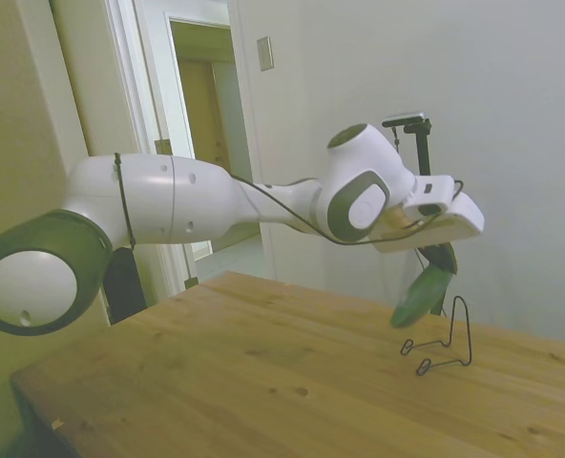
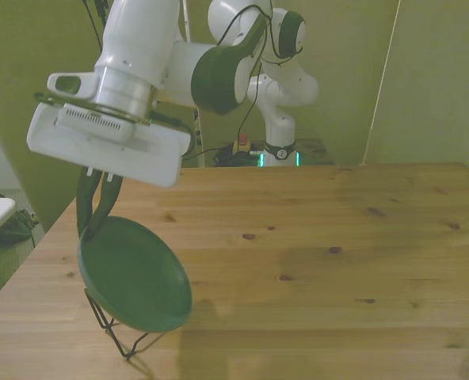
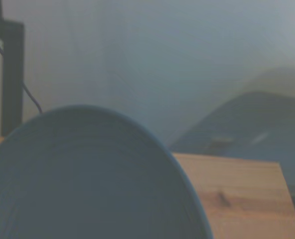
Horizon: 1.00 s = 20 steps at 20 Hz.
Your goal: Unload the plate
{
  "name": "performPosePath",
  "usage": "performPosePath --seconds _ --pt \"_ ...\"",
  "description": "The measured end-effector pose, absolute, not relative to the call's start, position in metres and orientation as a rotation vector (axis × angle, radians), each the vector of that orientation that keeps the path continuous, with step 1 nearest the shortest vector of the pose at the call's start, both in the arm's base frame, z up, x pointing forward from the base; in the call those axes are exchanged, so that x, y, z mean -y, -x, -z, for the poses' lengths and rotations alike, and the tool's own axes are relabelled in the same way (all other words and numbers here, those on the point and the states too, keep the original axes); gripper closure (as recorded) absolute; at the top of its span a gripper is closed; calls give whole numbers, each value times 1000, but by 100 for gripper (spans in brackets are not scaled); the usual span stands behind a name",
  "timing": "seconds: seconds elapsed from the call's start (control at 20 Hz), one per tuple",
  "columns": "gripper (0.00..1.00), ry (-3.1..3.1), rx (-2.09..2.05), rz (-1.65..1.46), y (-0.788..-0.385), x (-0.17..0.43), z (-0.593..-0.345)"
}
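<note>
1. Gripper [image 2: 94, 207]: dark fingers [image 2: 84, 202] pinched on the upper rim of the plate [image 2: 135, 273], reaching down from the white hand.
2. Plate: dark green, tilted on edge, hanging just above the wire stand [image 1: 442, 342] in the side view; seemingly lifted clear of it or nearly so, exact contact hard to tell.
3. Step in hand, by judgement: carrying the plate off the stand.
4. Next move likely needs: more lift to clear the stand's upright loop, then a sideways shift and a level lay-down on the table [image 2: 337, 237].
5. Nearby: only the stand under the plate, near the table edge; risk of snagging its wires.
</note>
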<state>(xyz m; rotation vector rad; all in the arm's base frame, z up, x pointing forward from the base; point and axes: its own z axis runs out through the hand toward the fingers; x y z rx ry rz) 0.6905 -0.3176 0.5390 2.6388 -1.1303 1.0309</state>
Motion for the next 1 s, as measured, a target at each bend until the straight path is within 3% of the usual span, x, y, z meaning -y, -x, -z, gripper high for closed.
performPosePath --seconds 0.25,0.55,0.7,1.0 --pt "100 -2695 1189 -1099 -680 263 -585" --pt "100 -2892 1394 -883 -661 179 -585" --pt "100 -2986 1472 -707 -647 166 -555" --pt "100 -3130 1490 -373 -619 180 -457"
